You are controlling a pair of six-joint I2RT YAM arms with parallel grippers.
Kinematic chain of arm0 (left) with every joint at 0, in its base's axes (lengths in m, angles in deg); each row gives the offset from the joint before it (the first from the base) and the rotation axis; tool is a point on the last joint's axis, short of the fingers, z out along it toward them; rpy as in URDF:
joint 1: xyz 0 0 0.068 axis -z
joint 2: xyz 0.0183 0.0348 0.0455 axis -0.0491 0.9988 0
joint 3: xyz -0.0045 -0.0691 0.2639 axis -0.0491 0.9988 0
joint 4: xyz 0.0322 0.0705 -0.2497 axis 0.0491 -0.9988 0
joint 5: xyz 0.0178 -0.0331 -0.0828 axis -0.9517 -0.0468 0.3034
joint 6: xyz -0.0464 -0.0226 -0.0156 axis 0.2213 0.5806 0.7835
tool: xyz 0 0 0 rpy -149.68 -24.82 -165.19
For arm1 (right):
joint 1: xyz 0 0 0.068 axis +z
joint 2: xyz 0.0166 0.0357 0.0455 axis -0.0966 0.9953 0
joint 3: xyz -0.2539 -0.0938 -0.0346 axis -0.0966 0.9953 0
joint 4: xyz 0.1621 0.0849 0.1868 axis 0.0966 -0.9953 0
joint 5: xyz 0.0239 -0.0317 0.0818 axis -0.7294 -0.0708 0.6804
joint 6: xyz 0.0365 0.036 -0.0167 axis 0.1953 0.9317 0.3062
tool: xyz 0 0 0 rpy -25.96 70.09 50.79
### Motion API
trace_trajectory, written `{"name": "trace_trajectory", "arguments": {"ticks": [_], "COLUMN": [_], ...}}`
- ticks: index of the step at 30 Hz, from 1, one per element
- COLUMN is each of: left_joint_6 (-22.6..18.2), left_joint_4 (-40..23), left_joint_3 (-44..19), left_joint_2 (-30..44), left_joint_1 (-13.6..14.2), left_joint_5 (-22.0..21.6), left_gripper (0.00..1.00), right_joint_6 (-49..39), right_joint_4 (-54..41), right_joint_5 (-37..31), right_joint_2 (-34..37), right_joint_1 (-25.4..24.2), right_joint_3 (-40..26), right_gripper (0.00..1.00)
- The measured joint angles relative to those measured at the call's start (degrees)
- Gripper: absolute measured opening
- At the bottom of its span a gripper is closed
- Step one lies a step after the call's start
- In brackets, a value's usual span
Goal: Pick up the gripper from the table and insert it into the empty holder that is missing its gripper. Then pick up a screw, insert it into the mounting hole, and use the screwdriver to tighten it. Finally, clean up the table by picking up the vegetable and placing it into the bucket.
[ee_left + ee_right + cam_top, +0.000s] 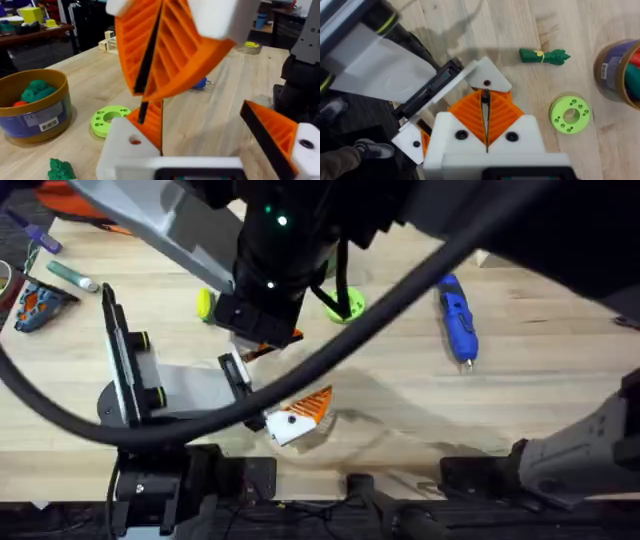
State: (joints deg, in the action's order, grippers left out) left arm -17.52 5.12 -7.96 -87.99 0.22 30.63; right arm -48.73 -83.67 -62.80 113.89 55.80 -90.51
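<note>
My right gripper [262, 345] [147, 92] [485, 95] hangs point-down, shut on the small dark screw [152, 125], whose tip sticks out below the pads. The screw's lower end is at the white holder [122, 145] [492, 75], which already has its orange gripper and is one finger of my left gripper [270, 385] [200, 145]. That gripper is open; its other finger [295, 420] carries an orange pad. The blue screwdriver [458, 315] lies at the right. A green vegetable [61, 170] [543, 55] lies near the mustard bucket [35, 107] [620, 70]. The screw is in view.
A green round disc with holes [345, 305] [107, 120] [569, 114] lies beside the bucket, which holds green and red pieces. Loose tools [40, 300] lie at the far left. The right arm and a cable cross the overhead view, large and dark.
</note>
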Motion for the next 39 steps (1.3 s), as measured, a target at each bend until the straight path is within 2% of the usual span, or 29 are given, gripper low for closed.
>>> {"name": "trace_trajectory", "arguments": {"ticks": [39], "left_joint_6": [0.0], "left_joint_4": [0.0], "left_joint_3": [0.0], "left_joint_2": [0.02], "left_joint_1": [0.0], "left_joint_5": [0.0], "left_gripper": [0.986], "right_joint_6": [-3.43], "right_joint_4": [0.49], "right_joint_5": [0.13], "right_joint_2": [1.62], "right_joint_1": [-0.07], "right_joint_3": [-0.09], "right_gripper": [0.006]}}
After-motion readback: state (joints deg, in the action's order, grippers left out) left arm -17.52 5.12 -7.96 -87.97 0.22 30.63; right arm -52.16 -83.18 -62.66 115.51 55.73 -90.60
